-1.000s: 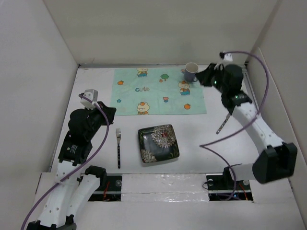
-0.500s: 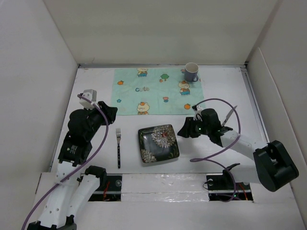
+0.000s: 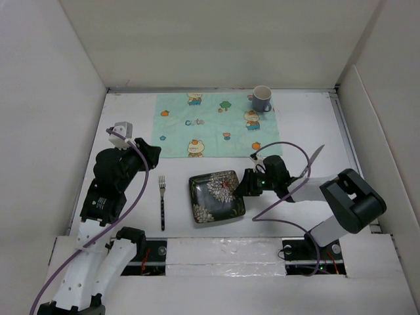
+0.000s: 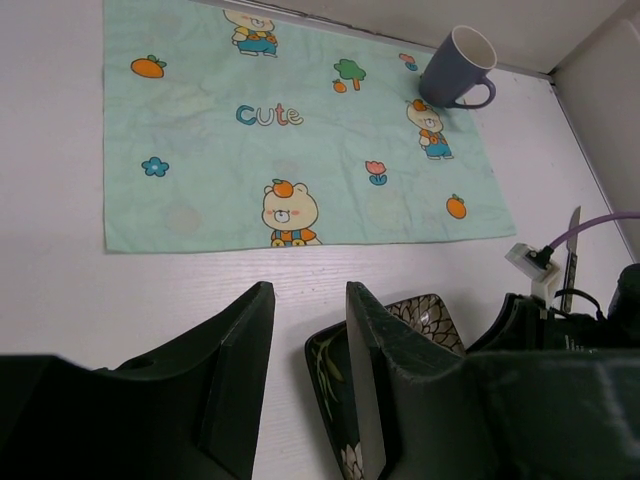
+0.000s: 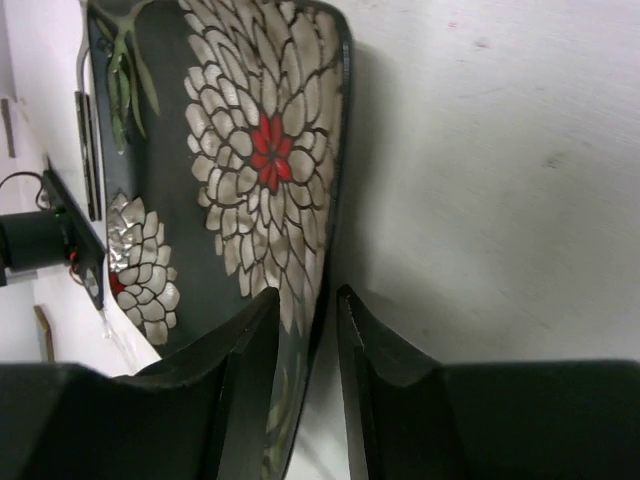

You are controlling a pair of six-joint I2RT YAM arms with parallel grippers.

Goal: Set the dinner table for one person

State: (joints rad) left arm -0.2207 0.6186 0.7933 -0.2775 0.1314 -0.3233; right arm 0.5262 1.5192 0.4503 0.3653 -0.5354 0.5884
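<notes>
Our right pincer [image 5: 308, 305] straddles the floral plate's [image 3: 215, 197] right rim, fingers narrowly parted; our left pincer [image 4: 310, 300] hovers over the table [image 3: 308, 128], slightly spread, empty.

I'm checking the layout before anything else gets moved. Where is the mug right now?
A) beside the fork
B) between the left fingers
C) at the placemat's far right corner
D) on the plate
C: the mug stands at the far right corner of the placemat, while the plate and fork lie nearer, on the bare table.
</notes>
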